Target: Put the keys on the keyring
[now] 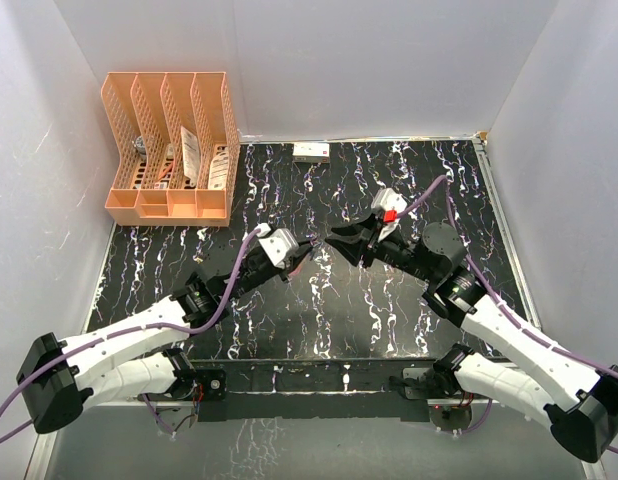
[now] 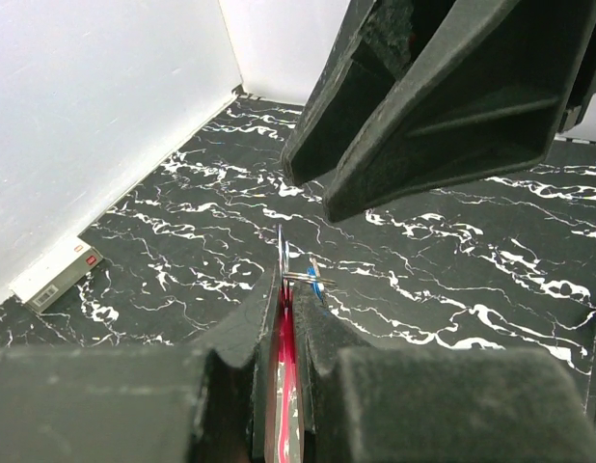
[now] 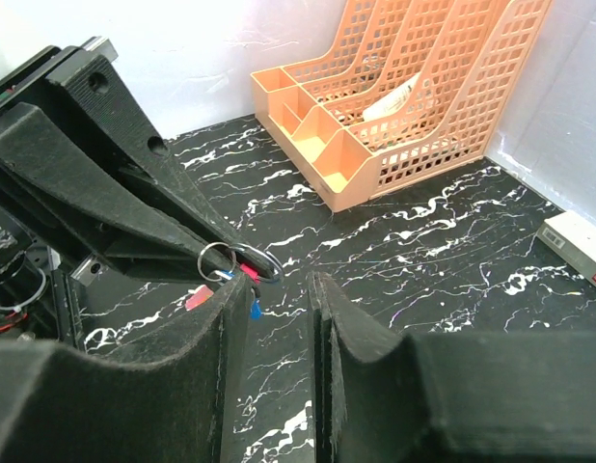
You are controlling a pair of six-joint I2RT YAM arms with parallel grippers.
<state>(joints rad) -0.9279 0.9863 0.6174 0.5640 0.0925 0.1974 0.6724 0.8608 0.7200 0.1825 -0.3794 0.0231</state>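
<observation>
The left gripper (image 2: 286, 301) is clamped tight on the narrow red-pink strap (image 2: 283, 386) of the thin metal keyring (image 2: 296, 276); the ring juts past its fingertips, the tiny blue-headed key (image 2: 318, 284) hanging at it; the right gripper (image 3: 279, 289), jaws part open on nothing, faces it tip to tip; they meet mid-table, black white-veined tabletop (image 1: 369, 320) all round; orange plastic file rack (image 1: 169, 150) at ten o'clock, small white box (image 1: 311, 151) at twelve, both well apart.

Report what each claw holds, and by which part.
Left claw pinches the keyring by its red strap. Right claw holds nothing; its jaws stand apart.
</observation>
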